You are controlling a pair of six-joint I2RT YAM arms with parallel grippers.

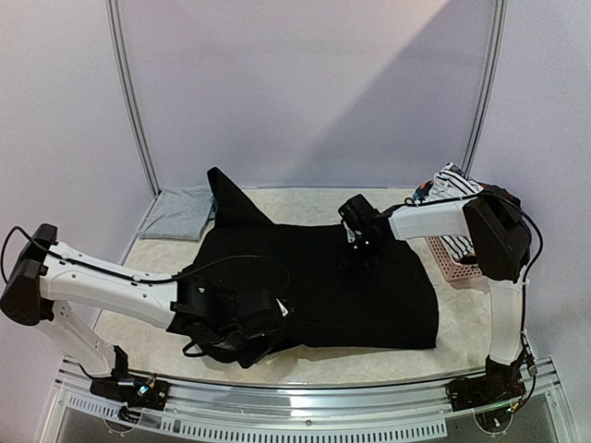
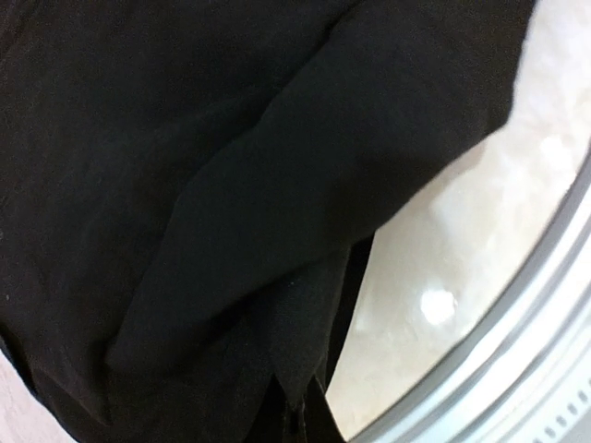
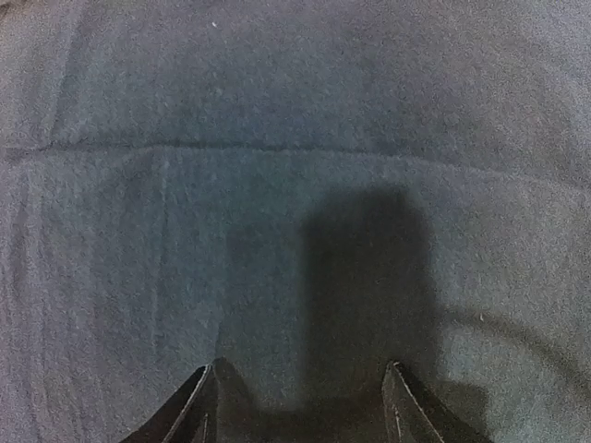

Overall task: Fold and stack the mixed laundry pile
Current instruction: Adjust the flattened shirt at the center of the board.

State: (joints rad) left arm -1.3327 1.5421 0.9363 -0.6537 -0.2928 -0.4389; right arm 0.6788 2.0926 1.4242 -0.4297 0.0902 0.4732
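- Starting at the far left, we see the light grey trousers lying folded at the back corner of the table, right beside the black cloth's raised corner. We judge that corner to be the stacking spot.
- Our left gripper sits low at the near left edge of the large black trousers, where the cloth bunches around it. Its wrist view is filled with black folds and the fingers are closed together at the bottom edge, so it is probably clamped on the cloth.
- The black trousers are spread across the middle of the table, one corner peaking toward the back. We think they are laid flat so a fold can be made.
- Our right gripper hovers at the far edge of the black cloth, fingers apart with nothing between them. It is probably placed to pin or pick up that edge.
- At the right, the pink basket holds the white black-striped piece, not yet sorted.
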